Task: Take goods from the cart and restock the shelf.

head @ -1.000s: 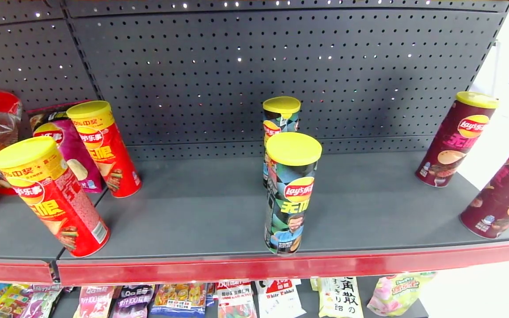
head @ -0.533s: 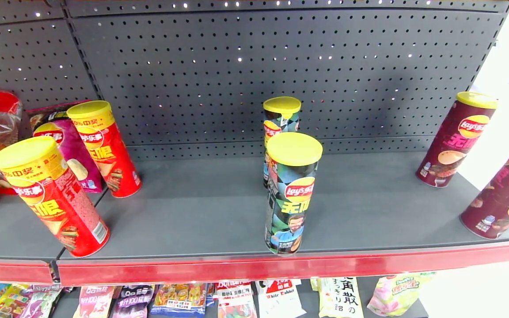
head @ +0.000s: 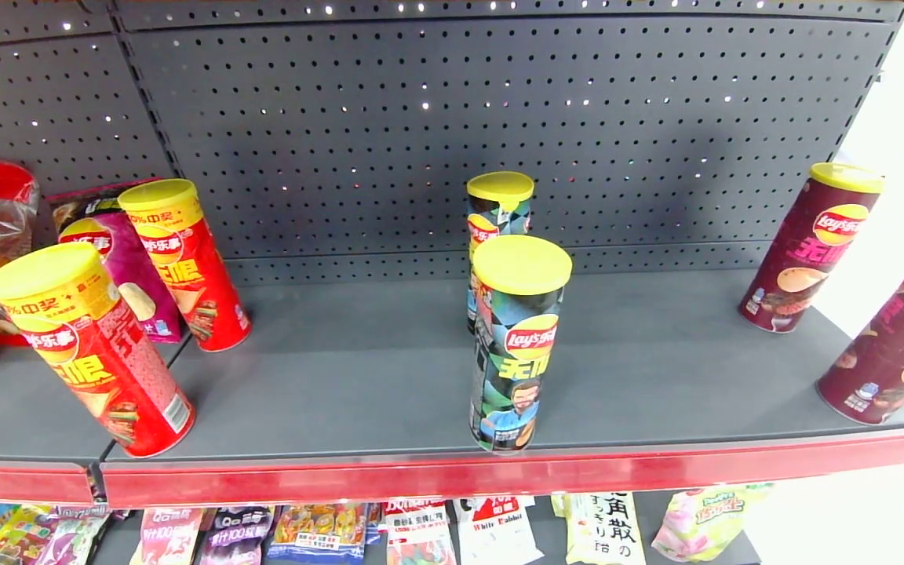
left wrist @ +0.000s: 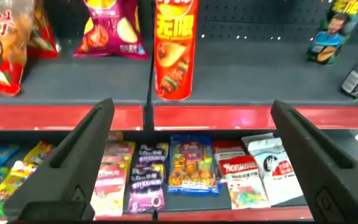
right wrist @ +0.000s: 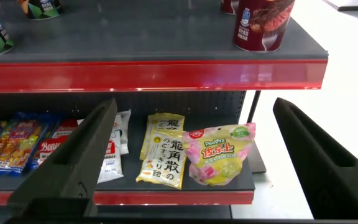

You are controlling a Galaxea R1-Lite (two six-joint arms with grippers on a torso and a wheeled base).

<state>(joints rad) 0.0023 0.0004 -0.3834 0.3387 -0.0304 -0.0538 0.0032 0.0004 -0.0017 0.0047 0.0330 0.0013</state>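
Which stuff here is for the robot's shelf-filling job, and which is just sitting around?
For the job: shelf, red cans, patterned cans, maroon cans, left gripper, right gripper (both open, empty).
Just there: purple chip bag, candy bags underneath.

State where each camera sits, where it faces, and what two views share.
Head view: on the robot's head, looking forward and down at the shelf of chip cans.
Left wrist view: on the left wrist, facing the shelf's red edge; the open left tool frames it.
Right wrist view: on the right wrist, facing the shelf's right end; the open right tool frames it.
Shared: the front maroon can, in head and right wrist views.
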